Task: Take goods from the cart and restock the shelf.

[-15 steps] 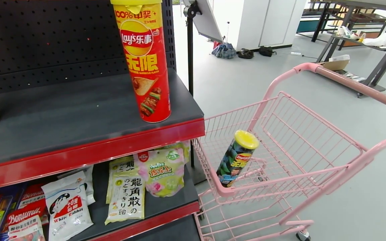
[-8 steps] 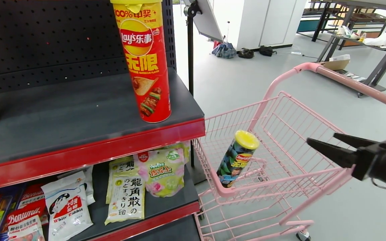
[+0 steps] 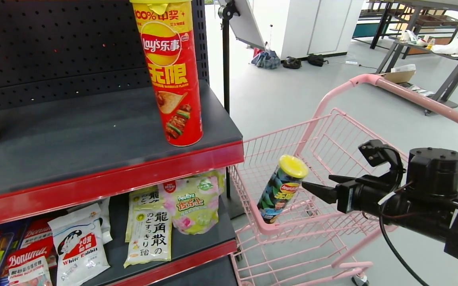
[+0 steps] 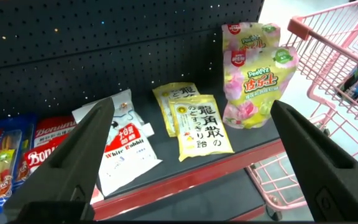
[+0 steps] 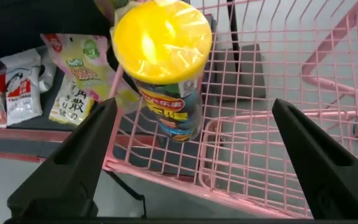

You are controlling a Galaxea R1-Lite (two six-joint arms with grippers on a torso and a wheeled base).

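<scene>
Risk noted at centre right: right gripper [image 3: 317, 182], jaws apart, sat beside the leaning can [image 3: 282, 186] in the cart [image 3: 266, 227]; an off-centre squeeze could topple it. Left gripper [image 4: 192, 104] jaws also apart.

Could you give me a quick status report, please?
Left gripper open, facing lower shelf. Right gripper open, lined up on chip can. Can leans in cart corner.
</scene>
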